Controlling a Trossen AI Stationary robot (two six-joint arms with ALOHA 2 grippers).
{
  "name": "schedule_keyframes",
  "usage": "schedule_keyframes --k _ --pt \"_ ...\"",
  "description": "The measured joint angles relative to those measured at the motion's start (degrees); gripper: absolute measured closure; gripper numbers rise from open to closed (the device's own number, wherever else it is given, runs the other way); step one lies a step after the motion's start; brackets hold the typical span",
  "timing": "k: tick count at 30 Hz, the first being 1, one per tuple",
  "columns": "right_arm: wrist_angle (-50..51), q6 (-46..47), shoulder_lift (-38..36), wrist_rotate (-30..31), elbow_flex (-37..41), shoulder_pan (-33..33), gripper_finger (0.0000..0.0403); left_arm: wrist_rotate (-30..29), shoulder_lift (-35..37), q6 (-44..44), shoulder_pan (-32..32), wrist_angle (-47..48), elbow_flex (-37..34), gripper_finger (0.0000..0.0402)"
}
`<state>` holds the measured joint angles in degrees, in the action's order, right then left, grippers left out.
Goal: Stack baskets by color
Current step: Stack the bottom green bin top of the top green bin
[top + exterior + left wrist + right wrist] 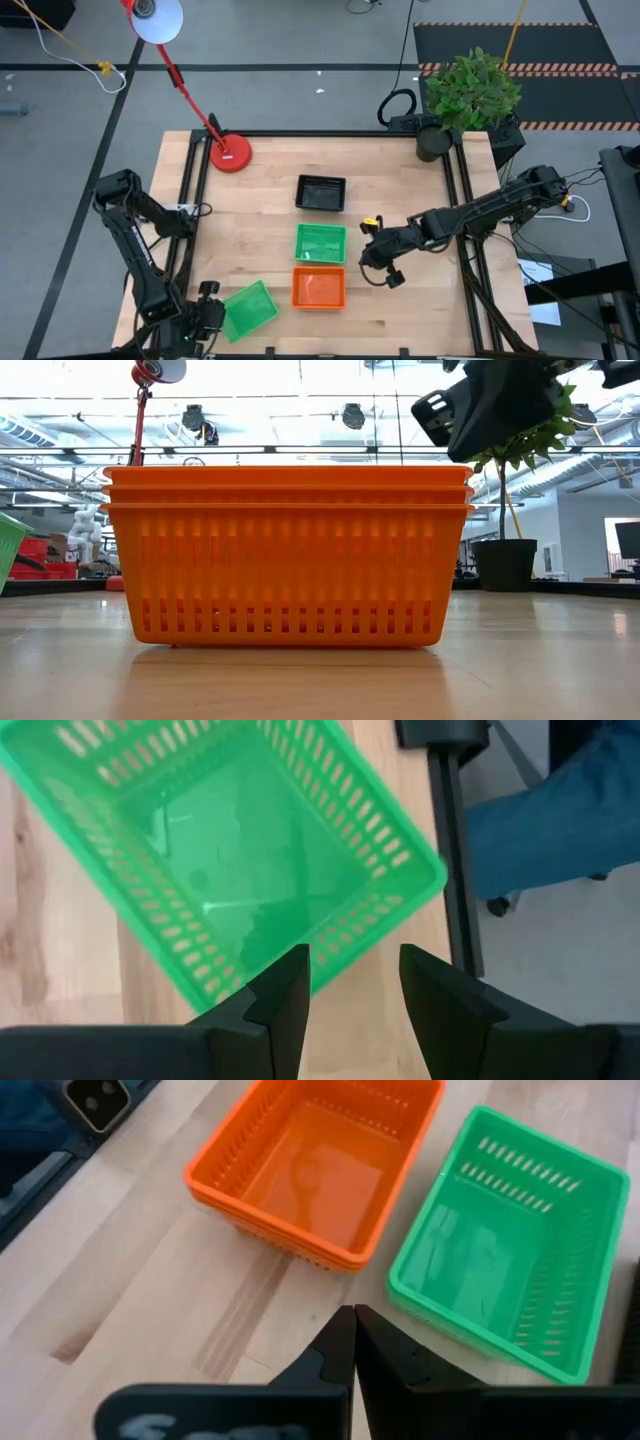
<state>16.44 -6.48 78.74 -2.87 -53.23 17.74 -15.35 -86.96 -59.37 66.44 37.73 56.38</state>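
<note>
A lab: framed wooden table (400,310), taped floor, ceiling lights overhead

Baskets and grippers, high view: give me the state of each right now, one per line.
orange stack: three nested, upright on the table.
green stack: upright, between the orange and black ones; count unclear.
black stack: upright, count unclear.
loose green basket: alone, skewed, at the table's left front corner.
left gripper: open, at the loose green basket's rim, holding nothing.
right gripper: shut, empty, beside the orange and green stacks.
</note>
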Motion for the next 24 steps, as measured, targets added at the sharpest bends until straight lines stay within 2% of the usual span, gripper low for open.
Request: schedule_keyframes --k 6,10,16,24 --pt "-0.6 -0.1 0.0 -0.1 0.0 0.0 0.0399 -0.8 0.0 -6.8 1.7 2.2 -2.0 0.0243" --pt "-0.7 -0.1 0.0 -0.1 0.0 0.0 0.0399 -6.0 0.0 -13.9 1.7 5.3 -2.3 0.0243" --pt "-0.8 -0.2 0.0 -0.1 0.0 0.0 0.0399 -10.5 0.0 -18.5 0.7 6.0 -2.3 0.0243" --pt "-1.2 -0.2 0.0 -0.1 0.0 0.0 0.0399 -8.9 0.0 -23.9 -3.1 9.1 -2.3 0.0243"
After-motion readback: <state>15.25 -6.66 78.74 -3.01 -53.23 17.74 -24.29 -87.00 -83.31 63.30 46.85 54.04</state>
